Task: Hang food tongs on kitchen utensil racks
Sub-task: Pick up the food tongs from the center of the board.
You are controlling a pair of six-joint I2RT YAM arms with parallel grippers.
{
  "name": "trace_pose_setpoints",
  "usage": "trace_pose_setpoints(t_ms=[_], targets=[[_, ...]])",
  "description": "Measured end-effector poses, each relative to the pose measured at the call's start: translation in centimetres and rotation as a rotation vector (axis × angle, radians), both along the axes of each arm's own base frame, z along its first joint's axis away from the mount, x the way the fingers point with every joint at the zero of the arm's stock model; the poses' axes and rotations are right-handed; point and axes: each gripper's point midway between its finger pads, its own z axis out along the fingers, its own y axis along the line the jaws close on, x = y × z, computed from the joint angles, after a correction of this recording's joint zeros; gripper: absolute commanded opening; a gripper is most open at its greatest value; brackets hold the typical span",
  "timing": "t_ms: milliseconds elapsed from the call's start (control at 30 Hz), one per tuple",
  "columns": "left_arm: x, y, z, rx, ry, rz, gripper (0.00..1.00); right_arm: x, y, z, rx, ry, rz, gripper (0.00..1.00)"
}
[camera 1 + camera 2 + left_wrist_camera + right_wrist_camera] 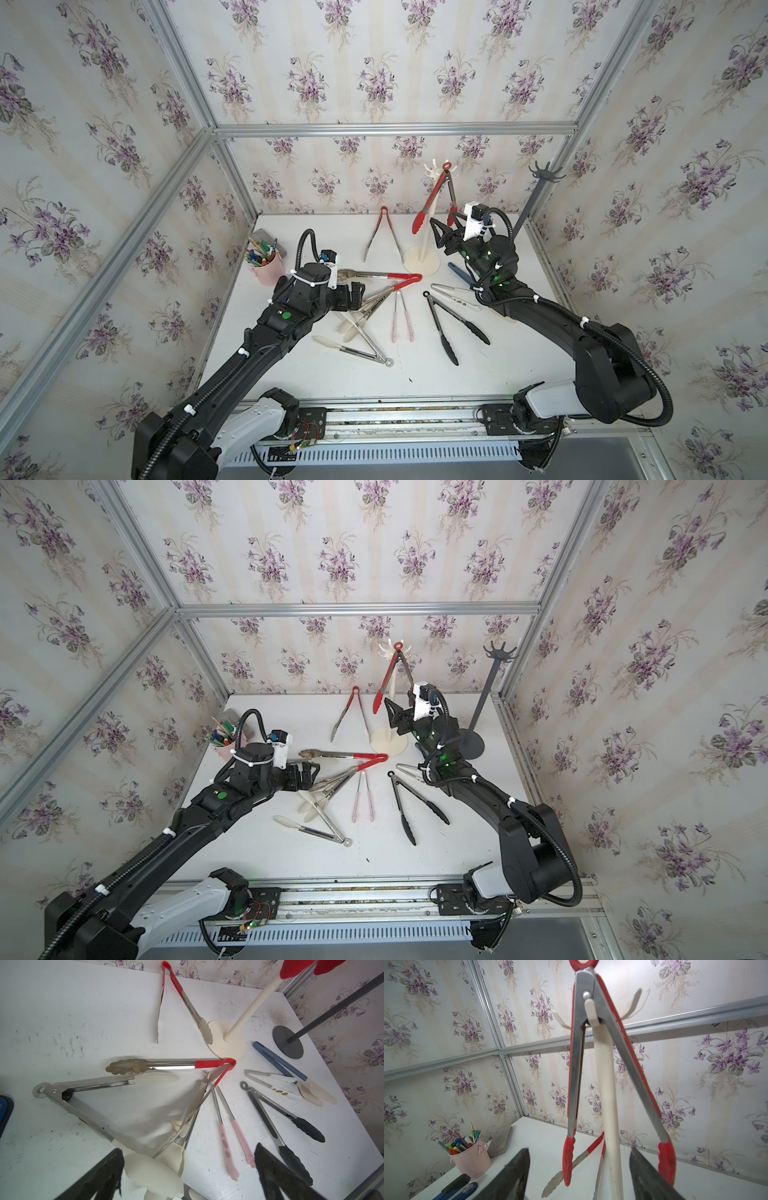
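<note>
Red-handled food tongs point(432, 199) hang by their hinge from a hook of the cream-white kitchen utensil rack point(429, 239), arms spread either side of its pole point(608, 1105). My right gripper point(444, 222) stands open at the tongs' red tips point(569, 1163), touching nothing. The dark grey rack point(536, 195) at the back right carries nothing. Several tongs lie on the table: red-handled point(384, 232), cream-tipped point(357, 349), pink point(401, 320), black point(449, 324). Over the cream-tipped pile point(153, 1169) hovers my left gripper point(188, 1148), open and empty.
A pink cup of pens point(268, 268) and a grey case point(500, 1140) stand at the table's back left. Blue tongs point(280, 1064) and white ones point(274, 1084) lie near the dark rack's base point(287, 1042). Walls close in on three sides.
</note>
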Motion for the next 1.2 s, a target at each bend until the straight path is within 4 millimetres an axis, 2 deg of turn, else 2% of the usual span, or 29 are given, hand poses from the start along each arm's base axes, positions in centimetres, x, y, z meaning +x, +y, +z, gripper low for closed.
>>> trace_pose_setpoints(t_ms=[133,500,567,667,800,900,1067,1200], targets=[[0.4,-0.3,-1.0,-0.007,0.044,0.013,0.99,-0.3,-0.5,-0.9,-0.015,0.058,0.004,0.77],[0.9,-0.9,-1.8,-0.022,0.087,0.014,0.99,-1.6,-2.5,-5.1,-0.025,0.236,-0.006,0.78],[0.9,-1.0,-1.8,-0.024,0.089,0.010,0.99,-1.5,-2.7,-5.8,-0.030,0.276,-0.007,0.78],[0.8,-1.1,-1.8,-0.025,0.091,0.006,0.99,-0.3,-4.0,-7.0,-0.037,0.354,-0.052,0.77],[0.8,-1.1,-1.7,-0.029,0.088,0.003,0.99,1.2,-5.2,-10.3,-0.069,0.515,-0.089,0.73],[0.7,-1.1,-1.5,-0.031,0.084,0.002,0.99,1.2,-5.1,-13.2,-0.106,0.642,-0.081,0.70],[0.6,-1.1,-1.2,-0.036,0.075,-0.001,0.99,-0.5,-5.5,-18.0,-0.165,0.835,-0.085,0.68],[0.5,-1.1,-1.2,-0.037,0.073,-0.002,0.99,-2.0,-5.8,-20.1,-0.194,0.934,-0.081,0.62]])
